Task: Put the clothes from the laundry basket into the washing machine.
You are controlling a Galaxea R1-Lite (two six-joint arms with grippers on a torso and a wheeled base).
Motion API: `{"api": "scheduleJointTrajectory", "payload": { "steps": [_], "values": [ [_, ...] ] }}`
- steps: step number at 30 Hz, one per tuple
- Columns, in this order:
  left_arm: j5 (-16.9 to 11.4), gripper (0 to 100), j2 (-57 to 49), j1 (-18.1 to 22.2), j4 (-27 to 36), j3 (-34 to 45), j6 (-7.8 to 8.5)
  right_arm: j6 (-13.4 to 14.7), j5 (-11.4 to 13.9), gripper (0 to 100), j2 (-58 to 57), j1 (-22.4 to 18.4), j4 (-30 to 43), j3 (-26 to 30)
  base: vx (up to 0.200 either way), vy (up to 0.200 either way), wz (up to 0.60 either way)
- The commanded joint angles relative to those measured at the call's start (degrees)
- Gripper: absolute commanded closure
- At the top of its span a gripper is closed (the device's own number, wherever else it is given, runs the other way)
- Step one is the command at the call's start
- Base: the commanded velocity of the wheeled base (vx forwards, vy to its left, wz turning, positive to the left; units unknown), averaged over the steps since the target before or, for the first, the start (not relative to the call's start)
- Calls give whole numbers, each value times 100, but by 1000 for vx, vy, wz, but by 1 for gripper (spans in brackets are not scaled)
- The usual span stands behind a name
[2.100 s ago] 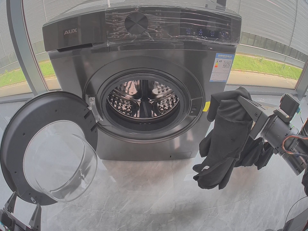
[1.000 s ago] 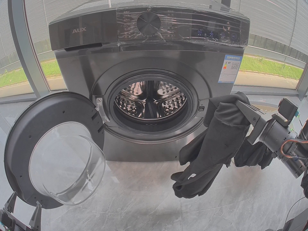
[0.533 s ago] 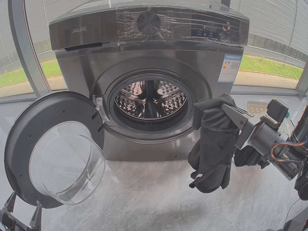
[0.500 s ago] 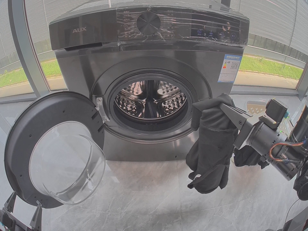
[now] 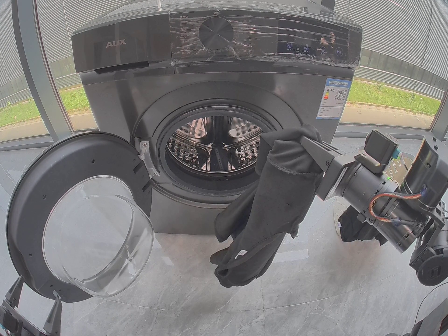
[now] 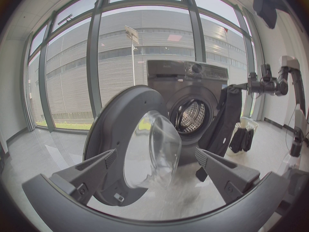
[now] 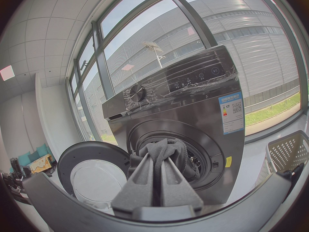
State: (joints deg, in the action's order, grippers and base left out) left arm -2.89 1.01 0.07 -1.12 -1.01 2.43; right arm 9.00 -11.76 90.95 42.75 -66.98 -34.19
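the pale tiled floor takes up the lower part of the head view. the grey washing machine stands on it at the centre of the frame, and the perforated metal of its drum is lit inside the round opening. its door is swung wide open into the lower left of the frame, the clear bowl of its window facing outward.

the dark garment hangs just right of centre, in front of the right edge of the drum opening. its bunched top overlaps the rim of the opening, and the rest dangles in long folds toward the floor. the right end effector comes in from the right side of the frame, level with the opening. its two fingers are pressed together on the top of the garment, with cloth bulging past the fingertips toward the drum.

the white perforated laundry basket sits on the floor by the machine's right side, with more dark clothes draped over its edge.

the left end effector sits low in the lower left corner of the head view, near the open door, with its fingers spread wide and nothing between them.
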Motion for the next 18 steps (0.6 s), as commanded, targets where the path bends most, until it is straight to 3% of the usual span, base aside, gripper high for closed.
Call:
{"api": "scheduleJointTrajectory", "payload": {
  "steps": [1,3,5,6,9,11,15,16,18],
  "values": [
    [-27,0,145,28,-934,-1077,-559,50,-1,100,124,-4,-17,-52,0,0,0],
    [-63,0,707,-60,-714,-2035,-489,67,-1,100,177,-13,-35,-123,0,0,0],
    [-353,0,1050,-122,-55,-2562,-295,76,-1,100,283,23,-35,-263,0,0,0],
    [-625,0,1156,-148,156,-2588,-225,76,-1,100,335,31,-35,-298,0,0,0],
    [-1873,0,1999,-113,323,-2281,-76,67,7,100,485,49,-211,-377,0,0,0],
    [-2339,0,2536,-113,86,-2096,-49,67,25,100,555,49,-369,-369,0,0,0],
    [-2585,0,3722,-236,-784,-1876,144,58,60,100,581,5,-430,-404,0,0,0],
    [-2559,0,4329,-473,-1329,-1841,250,58,60,100,581,-4,-413,-430,0,0,0],
    [-2497,0,4882,-807,-1857,-1868,214,58,60,100,590,-13,-404,-457,0,0,0]
  ]
}}
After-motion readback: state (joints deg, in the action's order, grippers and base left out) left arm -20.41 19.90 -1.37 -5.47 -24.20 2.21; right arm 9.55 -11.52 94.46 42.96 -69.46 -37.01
